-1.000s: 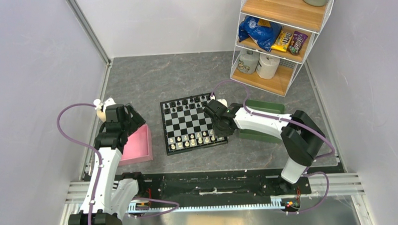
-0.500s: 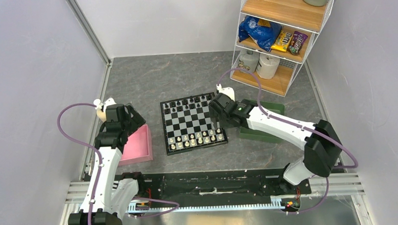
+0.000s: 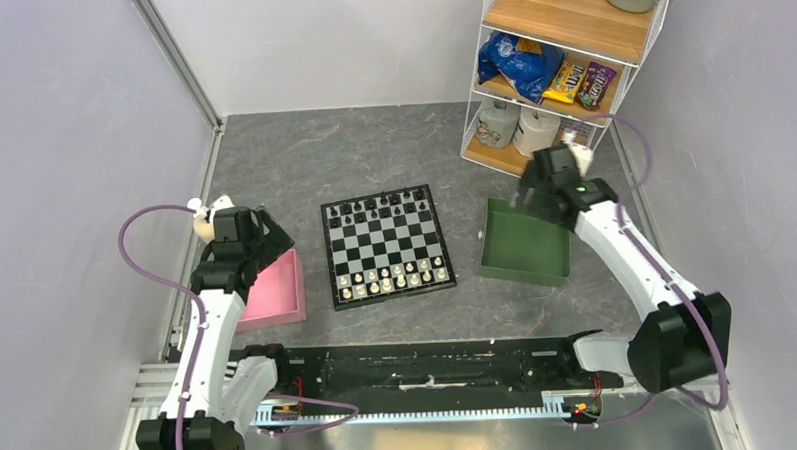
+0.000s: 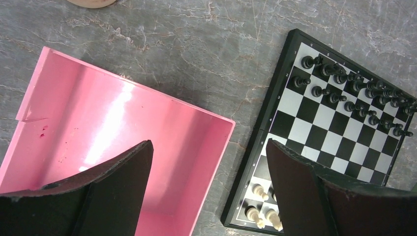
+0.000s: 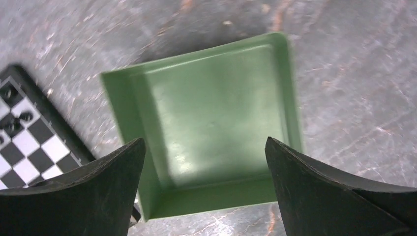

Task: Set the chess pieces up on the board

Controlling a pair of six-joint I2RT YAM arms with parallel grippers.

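Overhead and wrist views of a two-arm chess set-up. The board [image 3: 385,243] lies flat at the middle of the grey desk [image 3: 302,168], between a pink tray [image 4: 123,128] on its left and a green tray [image 5: 216,118] on its right. A wire shelf [image 3: 559,69] stands at the far right corner. The chess pieces stand on the board's two end bands: the black pieces [image 3: 379,207] along the far edge and the cream-white pieces [image 3: 391,277] along the near edge, with the middle ranks bare. They are too small here to count or to check square by square. No piece shows in either tray, though the fingers hide part of the pink one, so the set-up appears complete or nearly so. The left claw [image 4: 207,147] hovers above the pink tray's inner edge, jaws wide and holding nothing. The right claw [image 5: 205,142] hangs over the green tray, likewise spread wide and empty. Each piece is probably light, rigid and smooth, with a narrow base that tips readily. The best hold is likely from straight above, on the upper stem or head, with the jaws narrowed beforehand. Neighbours stand just beside one another, so broad fingers could topple them.
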